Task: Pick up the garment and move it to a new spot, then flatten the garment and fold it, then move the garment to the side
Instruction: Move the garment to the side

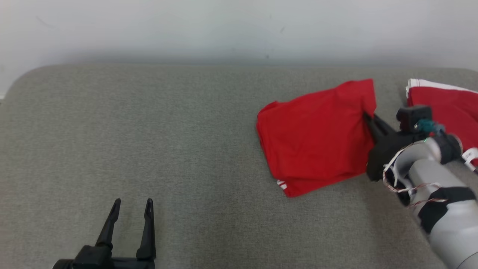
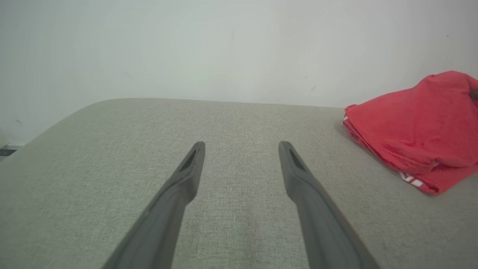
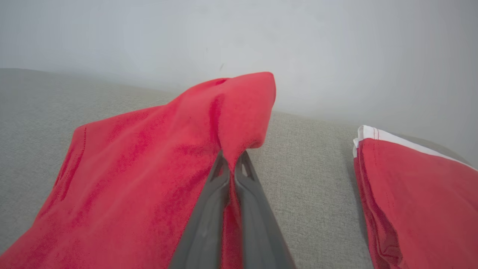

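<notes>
Pinching: right pincer (image 1: 368, 118) closed tight on the 3 o'clock edge of the garment (image 1: 317, 138); in the right wrist view a fold of red cloth is caught between its two fingers and rises into a peak above the tips.
Garment: red, folded into a rough rectangle, toward 2 o'clock in the head view. Its whole 3 o'clock side is lifted and at most its 9 o'clock side touches the bench. A bit of white trim shows at its 6 o'clock corner.
Left pincer (image 1: 133, 203): fingers apart over bare bench at 7 o'clock in the head view, pointing to 12 o'clock, well apart from the garment.
Second cloth (image 1: 448, 104): red with a white edge, folded, at 3 o'clock in the head view beyond the right arm (image 1: 440, 194). A strip of bare bench separates it from the garment.
Bench cover: grey woven fabric, with rounded far corners.
Wall (image 1: 224, 30): pale, running along the 12 o'clock side.
</notes>
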Available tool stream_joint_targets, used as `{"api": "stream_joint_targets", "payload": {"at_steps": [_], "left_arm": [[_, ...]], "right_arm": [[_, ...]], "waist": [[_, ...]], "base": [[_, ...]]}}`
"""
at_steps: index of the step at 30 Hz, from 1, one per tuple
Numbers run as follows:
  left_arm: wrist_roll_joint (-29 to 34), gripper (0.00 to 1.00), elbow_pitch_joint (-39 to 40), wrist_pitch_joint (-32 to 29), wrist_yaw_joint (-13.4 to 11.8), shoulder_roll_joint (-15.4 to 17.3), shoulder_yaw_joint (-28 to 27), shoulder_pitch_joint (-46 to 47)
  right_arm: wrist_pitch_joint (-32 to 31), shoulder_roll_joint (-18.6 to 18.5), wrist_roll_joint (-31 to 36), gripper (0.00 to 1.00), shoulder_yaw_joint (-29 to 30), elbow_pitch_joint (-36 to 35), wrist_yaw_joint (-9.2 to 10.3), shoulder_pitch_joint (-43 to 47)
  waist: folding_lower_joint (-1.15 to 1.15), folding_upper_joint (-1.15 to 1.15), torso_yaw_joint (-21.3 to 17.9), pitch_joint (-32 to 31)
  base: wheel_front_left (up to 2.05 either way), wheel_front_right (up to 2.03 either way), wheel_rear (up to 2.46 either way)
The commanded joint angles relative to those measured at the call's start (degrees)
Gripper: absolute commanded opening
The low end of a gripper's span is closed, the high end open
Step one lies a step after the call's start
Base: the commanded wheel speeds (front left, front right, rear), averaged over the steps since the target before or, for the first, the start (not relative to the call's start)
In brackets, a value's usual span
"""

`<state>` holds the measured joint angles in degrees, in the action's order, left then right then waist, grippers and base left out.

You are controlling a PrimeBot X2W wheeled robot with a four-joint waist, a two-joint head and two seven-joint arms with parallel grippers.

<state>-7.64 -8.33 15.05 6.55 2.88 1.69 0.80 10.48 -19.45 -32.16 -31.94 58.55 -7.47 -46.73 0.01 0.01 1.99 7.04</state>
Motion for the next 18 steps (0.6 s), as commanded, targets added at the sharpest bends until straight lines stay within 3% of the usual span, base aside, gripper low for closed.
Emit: {"api": "stream_joint_targets", "payload": {"at_steps": [1,10,18], "left_arm": [[0.0,1.0,0.6,0.1,0.0,0.0,-0.2,1.5],[2.1,1.0,2.7,0.1,0.4,0.0,-0.9,4.8],[4.0,1.0,4.2,0.1,0.9,0.0,-0.1,7.2]], "right_arm": [[-1.3,-2.5,-0.3,0.0,-1.4,-0.8,-0.02,-2.0],[-7.4,-14.2,-1.3,0.0,-8.0,-3.0,-0.02,-8.9],[-9.1,-20.4,-1.6,0.0,-11.9,-3.1,-0.02,-14.0]], "waist": [[-0.01,-0.01,-2.9,3.4],[-0.01,-0.01,-5.0,7.9],[-0.01,-0.01,-5.4,11.4]], "base": [[0.0,0.0,0.0],[0.0,0.0,0.0],[0.0,0.0,0.0]]}}
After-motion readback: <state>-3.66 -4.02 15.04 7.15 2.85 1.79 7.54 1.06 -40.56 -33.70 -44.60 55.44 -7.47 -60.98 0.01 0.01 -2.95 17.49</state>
